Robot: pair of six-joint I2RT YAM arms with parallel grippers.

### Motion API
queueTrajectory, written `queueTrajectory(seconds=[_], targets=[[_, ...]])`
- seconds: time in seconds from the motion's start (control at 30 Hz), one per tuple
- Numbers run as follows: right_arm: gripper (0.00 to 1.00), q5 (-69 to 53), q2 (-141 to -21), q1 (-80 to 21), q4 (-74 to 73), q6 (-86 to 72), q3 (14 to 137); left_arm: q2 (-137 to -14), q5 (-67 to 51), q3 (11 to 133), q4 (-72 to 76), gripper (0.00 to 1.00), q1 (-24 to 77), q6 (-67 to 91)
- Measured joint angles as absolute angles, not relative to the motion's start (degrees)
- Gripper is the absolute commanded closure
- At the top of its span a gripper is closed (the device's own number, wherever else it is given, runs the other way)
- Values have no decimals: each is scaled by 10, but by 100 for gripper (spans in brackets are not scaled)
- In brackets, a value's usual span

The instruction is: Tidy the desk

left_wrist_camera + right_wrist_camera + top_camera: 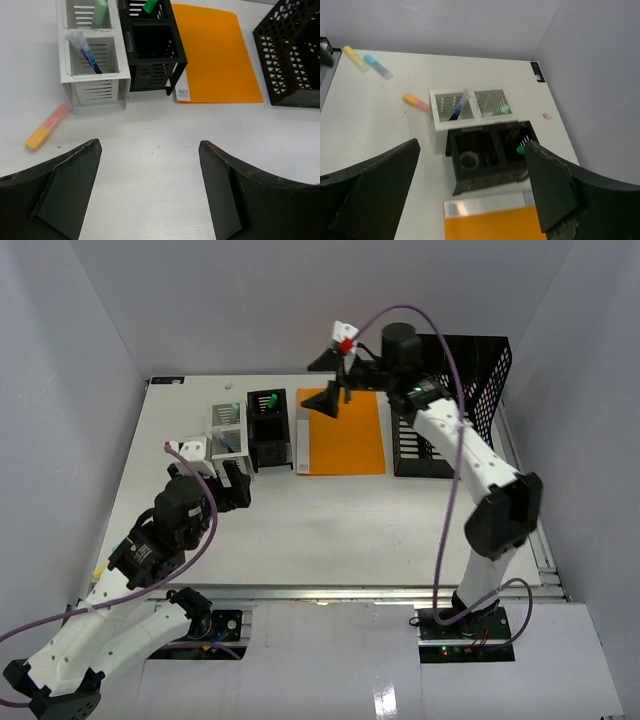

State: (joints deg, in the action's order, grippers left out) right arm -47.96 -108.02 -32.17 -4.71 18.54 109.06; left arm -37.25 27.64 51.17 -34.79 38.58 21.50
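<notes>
High over the desk (350,530), toward its left edge, hangs the left gripper (228,485), jaws spread and empty, just short of the white organizer (227,430). It is not touching the surface. The right gripper (325,383), also spread and empty, hovers at the far edge above the orange folder (345,435). An orange highlighter (47,127) lies beside the organizer. White walls (80,340) enclose the desk.

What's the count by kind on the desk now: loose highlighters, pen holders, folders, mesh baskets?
Loose highlighters: 3 (orange highlighter, yellow highlighter, blue highlighter)
Pen holders: 2 (white holder, black holder)
Folders: 1 (orange folder)
Mesh baskets: 1 (black basket)
Total: 7
</notes>
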Motion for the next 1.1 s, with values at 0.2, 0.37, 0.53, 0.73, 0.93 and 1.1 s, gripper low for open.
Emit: queueTrajectory(seconds=[0.2,0.37,0.53,0.73,0.93,1.1], targets=[[5,-568,-843,-248,-115,254,782,-473,144,527,-316,8,182,156],[7,-589,-763,-237,-190,301,563,-527,29,497,-282,12,-56,130],[7,-624,-670,-125,-202,324,475,-546,-49,426,-208,21,-143,123],[7,-702,-584,-27,-139,307,404,-573,-102,352,-168,17,-173,56],[7,-737,-578,-8,-120,299,395,-647,-137,343,-116,20,-174,-22],[7,-754,-558,-8,-114,294,395,-726,-155,357,-95,25,-174,-76]])
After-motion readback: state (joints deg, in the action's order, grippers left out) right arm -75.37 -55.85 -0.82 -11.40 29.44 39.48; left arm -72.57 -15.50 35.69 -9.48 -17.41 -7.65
